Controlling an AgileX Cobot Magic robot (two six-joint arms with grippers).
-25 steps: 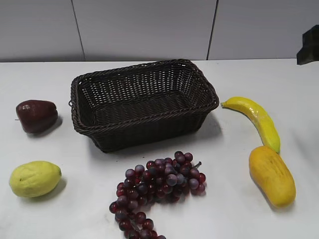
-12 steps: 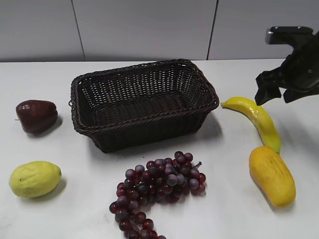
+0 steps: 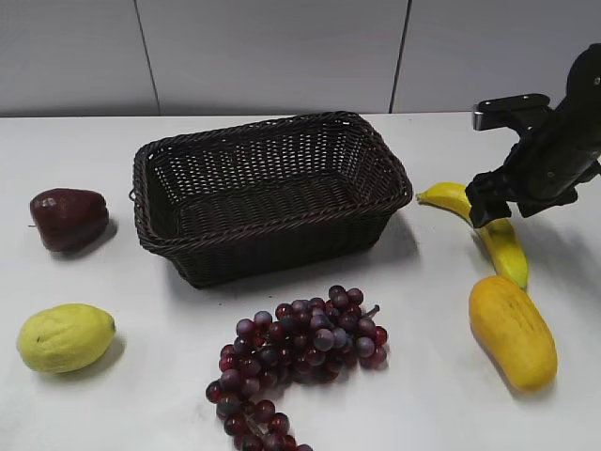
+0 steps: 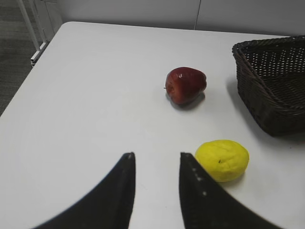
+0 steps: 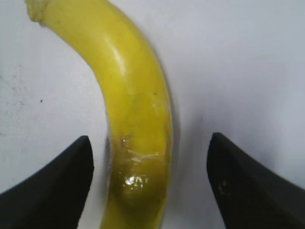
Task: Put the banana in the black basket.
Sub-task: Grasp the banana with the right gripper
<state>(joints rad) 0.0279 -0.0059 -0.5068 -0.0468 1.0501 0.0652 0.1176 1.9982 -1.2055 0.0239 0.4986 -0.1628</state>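
Observation:
The banana (image 3: 503, 246), long, curved and bright yellow, lies on the white table to the right of the black basket (image 3: 272, 246). My right gripper (image 3: 490, 209) hangs low over the banana's middle, covering part of it. In the right wrist view the banana (image 5: 136, 109) lies between the two open fingers (image 5: 148, 143), and neither finger touches it. The basket is a large dark woven wicker one with nothing in it. My left gripper (image 4: 156, 156) is open and empty over bare table, out of the exterior view. The basket's corner also shows in the left wrist view (image 4: 267, 76).
An orange-yellow mango (image 3: 512, 331) lies just in front of the banana. A bunch of dark red grapes (image 3: 300, 357) lies in front of the basket. A lemon (image 3: 66, 336) and a dark red fruit (image 3: 69, 218) lie at the left. The table's left edge (image 4: 28, 76) is near.
My right arm has come in from the upper right and dropped down over the banana. The banana and the other things have not moved.

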